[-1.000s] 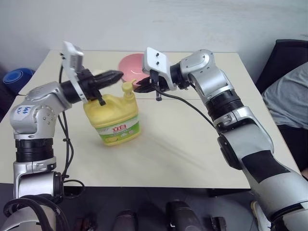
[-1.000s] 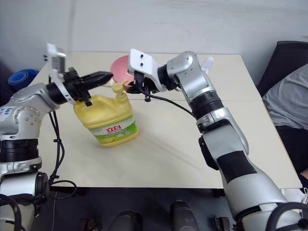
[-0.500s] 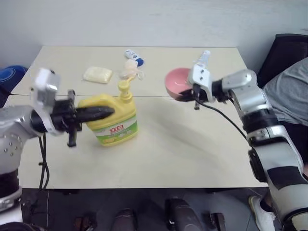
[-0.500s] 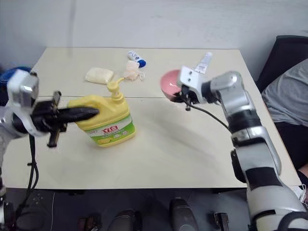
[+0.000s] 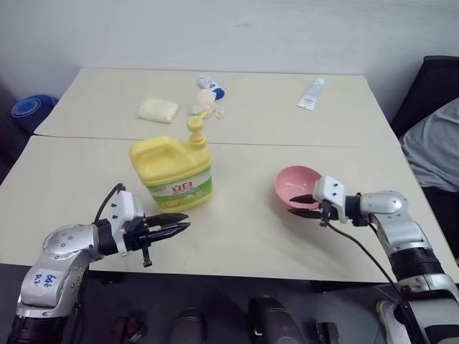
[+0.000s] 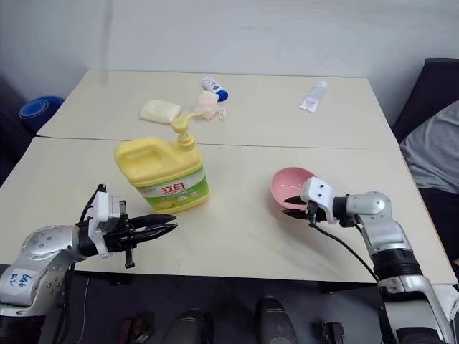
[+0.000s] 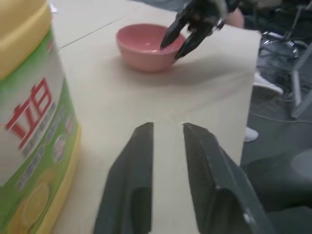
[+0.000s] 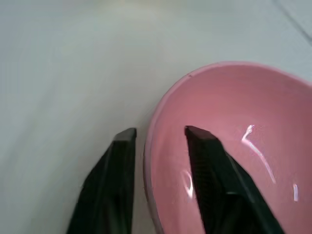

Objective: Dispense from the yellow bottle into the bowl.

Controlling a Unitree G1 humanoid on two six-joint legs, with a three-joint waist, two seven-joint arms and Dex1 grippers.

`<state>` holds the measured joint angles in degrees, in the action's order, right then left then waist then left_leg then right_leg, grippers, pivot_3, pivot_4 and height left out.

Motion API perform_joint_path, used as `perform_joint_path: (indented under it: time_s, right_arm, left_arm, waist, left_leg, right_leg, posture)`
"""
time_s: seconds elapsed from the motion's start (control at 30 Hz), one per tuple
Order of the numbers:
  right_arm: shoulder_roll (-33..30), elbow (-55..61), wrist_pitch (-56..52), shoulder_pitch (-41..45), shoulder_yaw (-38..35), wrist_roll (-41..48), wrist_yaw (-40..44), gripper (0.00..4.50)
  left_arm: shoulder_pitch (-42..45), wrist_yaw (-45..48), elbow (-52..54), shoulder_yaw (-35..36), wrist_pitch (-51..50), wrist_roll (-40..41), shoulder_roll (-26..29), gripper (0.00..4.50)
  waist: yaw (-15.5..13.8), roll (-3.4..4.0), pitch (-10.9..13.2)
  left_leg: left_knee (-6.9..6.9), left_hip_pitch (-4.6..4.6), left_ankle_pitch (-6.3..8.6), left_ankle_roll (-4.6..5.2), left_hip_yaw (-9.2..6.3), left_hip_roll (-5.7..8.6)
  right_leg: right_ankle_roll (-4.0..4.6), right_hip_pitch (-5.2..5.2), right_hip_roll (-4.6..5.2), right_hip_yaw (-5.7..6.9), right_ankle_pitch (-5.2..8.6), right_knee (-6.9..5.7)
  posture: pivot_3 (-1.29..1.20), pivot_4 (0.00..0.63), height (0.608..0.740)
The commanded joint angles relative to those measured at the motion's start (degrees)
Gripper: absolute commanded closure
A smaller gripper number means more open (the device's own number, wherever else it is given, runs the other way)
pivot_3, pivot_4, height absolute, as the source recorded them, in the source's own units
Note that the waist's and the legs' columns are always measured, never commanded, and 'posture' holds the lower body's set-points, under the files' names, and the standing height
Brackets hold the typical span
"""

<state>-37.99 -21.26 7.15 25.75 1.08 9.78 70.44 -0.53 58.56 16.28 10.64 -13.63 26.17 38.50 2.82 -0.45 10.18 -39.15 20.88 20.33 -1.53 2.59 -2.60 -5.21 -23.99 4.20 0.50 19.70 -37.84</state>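
The yellow bottle (image 5: 171,170) stands upright left of the table's middle, its pump top (image 5: 195,129) facing the far side. The pink bowl (image 5: 295,180) rests on the table to its right. My right gripper (image 5: 294,206) is open and slants down. One of its fingers (image 8: 207,161) is inside the bowl's near rim and the other is outside it. Low near the front edge is my left gripper (image 5: 183,222), just in front of the bottle. It points toward the bowl (image 7: 144,46) and is open with nothing between its fingers (image 7: 141,161).
At the back of the table lie a pale yellow sponge block (image 5: 158,110), a small blue-and-white item (image 5: 213,86) with a pale crumpled thing beside it, and a white tube (image 5: 310,94). A seated person (image 5: 434,147) is at the right edge.
The right gripper brought the bowl down from the air to the table and opened. The left gripper sank from beside the bottle toward the front edge and opened.
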Motion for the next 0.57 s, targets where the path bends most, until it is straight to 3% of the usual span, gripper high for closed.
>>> perform_joint_path:
  time_s: [0.03, 0.1, 0.17, 0.2, 0.4, 0.57]
  right_arm:
    - [-0.99, 7.08, 4.16, -4.83, -5.42, 6.75, 1.68, 1.53]
    - [-1.56, 10.68, 5.33, -9.29, -6.82, 9.10, 3.20, 0.82]
    - [-1.33, 13.81, 7.85, -14.70, -8.24, 11.19, 4.29, 0.13]
    - [-0.92, 15.27, 9.99, -17.79, -8.81, 12.21, 5.16, 0.02]
    - [1.04, 16.80, 20.52, -29.06, -8.27, 11.76, 5.55, 0.02]
    - [3.07, 17.33, 22.74, -32.69, -7.90, 10.19, 0.94, 0.02]
  left_arm:
    - [-1.66, -0.60, -3.78, 1.34, 8.15, -4.18, -0.08, 2.38]
    - [-3.56, 0.73, -6.36, 1.81, 12.10, -5.39, 0.46, 1.75]
    - [-5.74, 1.40, -8.87, 2.12, 16.49, -6.92, 0.67, 1.74]
    - [-6.65, 0.95, -10.05, 2.13, 18.48, -8.16, 0.71, 1.74]
    - [-8.99, -1.43, -12.17, 1.58, 24.24, -10.96, -0.27, 1.74]
    - [-9.63, -8.43, -7.94, 1.93, 20.85, -10.85, -3.54, 1.74]
  waist:
    - [-0.33, 0.00, 0.00]
    - [-0.89, 0.00, 0.00]
    - [-1.17, 0.00, 0.00]
    - [-1.22, 0.00, 0.00]
    - [-1.26, -0.04, 0.02]
    - [-1.22, -0.04, 0.02]
  left_leg:
    - [0.00, 0.01, 0.00, 0.00, -0.01, 0.00]
    - [0.00, -0.02, 0.02, 0.03, -0.03, -0.02]
    - [0.01, -0.06, 0.05, 0.09, -0.03, -0.02]
    - [0.03, -0.14, 0.08, 0.13, -0.03, -0.03]
    - [0.15, -0.86, 0.40, 0.68, -0.02, 0.01]
    - [0.54, -1.61, 0.48, 0.65, 0.03, 0.00]
  right_leg:
    - [0.00, 0.00, 0.00, 0.02, 0.00, 0.01]
    - [0.00, 0.07, 0.00, 0.06, 0.00, 0.05]
    - [0.00, 0.11, 0.01, 0.06, 0.00, 0.10]
    - [0.00, 0.21, 0.01, 0.08, 0.00, 0.14]
    - [-0.03, 1.11, 0.13, 0.11, -0.01, 0.40]
    - [0.00, 1.66, 0.14, 0.04, 0.00, 0.53]
  posture:
    - [0.00, 0.150, 0.740]
    - [0.00, 0.150, 0.740]
    - [0.00, 0.150, 0.740]
    - [0.00, 0.150, 0.740]
    - [0.00, 0.150, 0.740]
    - [0.00, 0.150, 0.740]
